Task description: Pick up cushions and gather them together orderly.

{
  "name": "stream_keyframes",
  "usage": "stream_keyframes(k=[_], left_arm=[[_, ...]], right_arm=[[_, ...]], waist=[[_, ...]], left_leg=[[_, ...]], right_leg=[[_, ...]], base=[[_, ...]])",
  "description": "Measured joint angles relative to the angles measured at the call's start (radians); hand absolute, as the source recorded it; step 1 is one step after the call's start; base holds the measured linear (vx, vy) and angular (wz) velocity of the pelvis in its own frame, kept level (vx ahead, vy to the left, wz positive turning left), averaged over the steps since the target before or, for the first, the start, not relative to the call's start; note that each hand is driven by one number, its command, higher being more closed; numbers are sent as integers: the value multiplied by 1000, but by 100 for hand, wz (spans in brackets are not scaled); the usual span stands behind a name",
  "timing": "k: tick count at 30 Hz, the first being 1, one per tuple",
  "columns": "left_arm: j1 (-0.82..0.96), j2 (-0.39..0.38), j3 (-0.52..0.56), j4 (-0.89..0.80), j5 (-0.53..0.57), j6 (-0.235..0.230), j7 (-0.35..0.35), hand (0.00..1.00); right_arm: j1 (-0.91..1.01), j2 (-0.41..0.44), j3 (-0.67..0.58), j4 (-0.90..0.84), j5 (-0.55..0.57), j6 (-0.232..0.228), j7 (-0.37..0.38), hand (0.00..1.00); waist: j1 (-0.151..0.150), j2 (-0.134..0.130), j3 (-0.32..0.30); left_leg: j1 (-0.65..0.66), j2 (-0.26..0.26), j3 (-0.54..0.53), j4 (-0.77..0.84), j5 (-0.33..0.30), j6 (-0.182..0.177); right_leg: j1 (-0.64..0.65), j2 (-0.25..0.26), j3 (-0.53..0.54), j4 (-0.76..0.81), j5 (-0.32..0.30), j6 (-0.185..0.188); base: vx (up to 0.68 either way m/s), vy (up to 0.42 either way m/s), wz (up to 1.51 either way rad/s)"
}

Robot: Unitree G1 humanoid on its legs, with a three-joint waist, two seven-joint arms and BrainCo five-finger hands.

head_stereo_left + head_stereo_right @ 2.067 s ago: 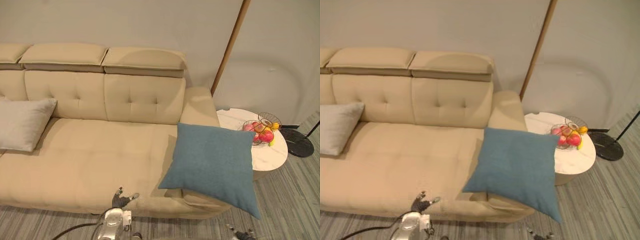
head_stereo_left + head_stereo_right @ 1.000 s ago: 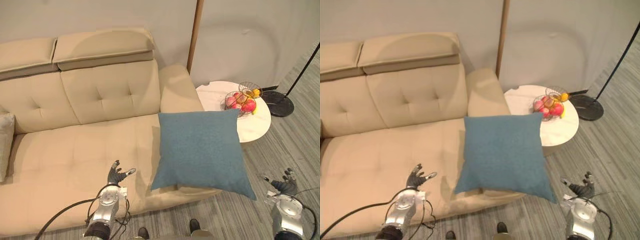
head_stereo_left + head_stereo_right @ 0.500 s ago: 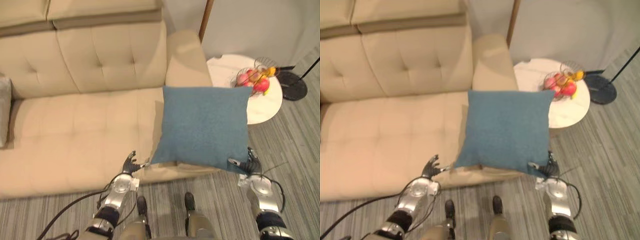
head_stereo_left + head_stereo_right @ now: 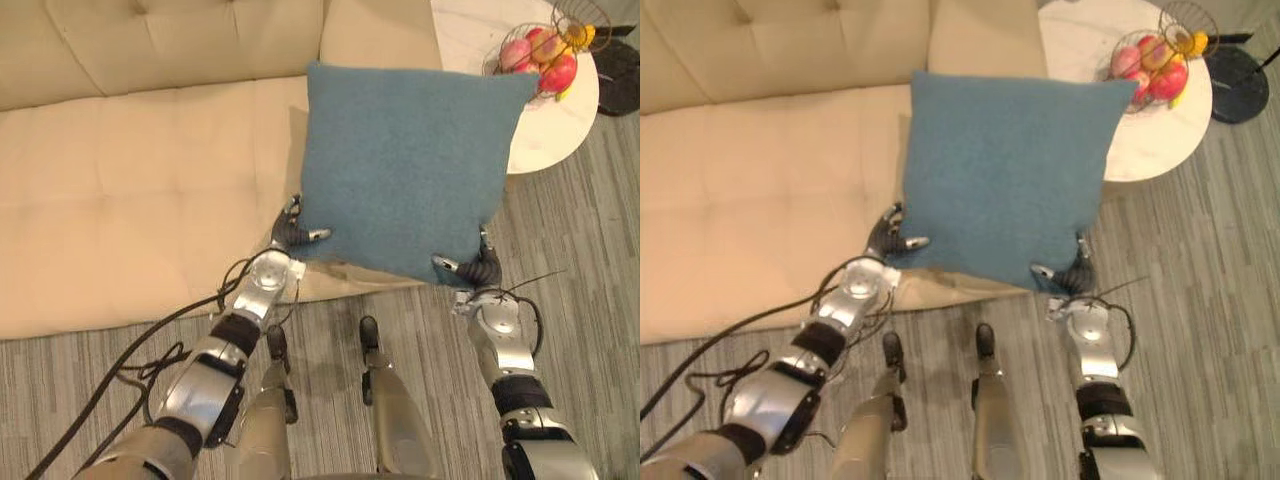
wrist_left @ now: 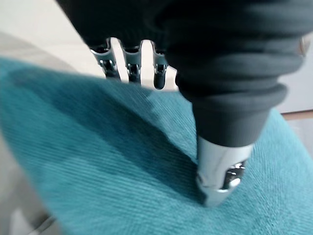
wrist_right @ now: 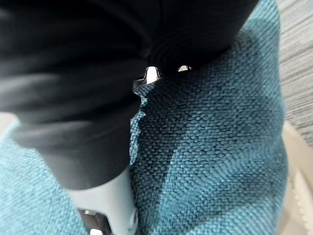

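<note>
Brought open left hand (image 4: 291, 233) and right hand (image 4: 479, 270) to near corners of the blue cushion (image 4: 405, 165), probably light and floppy, at the sofa (image 4: 130, 170) front

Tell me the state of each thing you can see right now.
blue cushion: not held yet, with open hands at both lower corners, over the sofa's armrest end.
left hand: open at the cushion's corner.
right hand: open at the other corner.
wire basket: upright on the round table, holding fruit.

The room is bright with soft, even light. The blue cushion (image 4: 405, 165) drops a faint shadow on the sofa (image 4: 130, 170) beside it.
</note>
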Motion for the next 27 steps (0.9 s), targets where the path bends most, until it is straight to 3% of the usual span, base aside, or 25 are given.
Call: stream_keyframes(k=[1, 2, 3, 14, 20, 27], left_arm=[[-5, 0, -2, -1, -7, 0, 10, 0], [-12, 0, -5, -2, -18, 0, 14, 0], [-18, -1, -7, -6, -37, 0, 18, 100], [-27, -17, -48, -144, -126, -3, 80, 100], [-25, -21, -49, -227, -174, -13, 106, 100], [160, -40, -50, -395, -213, -41, 124, 100]], right_arm=[[0, 0, 5, -10, 6, 0, -3, 0], [0, 1, 12, -26, 21, 0, -7, 100], [-1, 5, 17, -39, 25, -1, -15, 100], [-23, 21, 14, -90, 102, -19, -79, 100], [-11, 43, 15, -236, 116, -22, -105, 100], [152, 112, 16, -422, 94, -53, -112, 100]], waist=[[1, 0, 0], [5, 0, 0], [9, 0, 0], [33, 0, 0], [33, 2, -2], [35, 9, -8]], left_leg=[[-7, 5, 4, 0, 1, -2], [-16, 12, 8, 0, 3, -6], [-27, 19, 10, 0, 6, -10], [-21, 35, 21, -1, 13, -21], [34, 38, 23, -4, 10, -25], [118, 34, 7, -17, 8, -26]], right_leg=[[-7, 5, 2, 0, 2, -2], [-18, 11, 2, 0, 5, -7], [-30, 17, 1, 0, 7, -9], [-22, 31, -3, -4, 12, -16], [49, 32, -6, -38, 16, -18], [161, 31, -37, -73, 9, -15]], base=[[-11, -49, -13], [-2, -57, -10], [2, -59, -9], [6, -24, -1], [15, -9, 0], [41, -11, 11]])
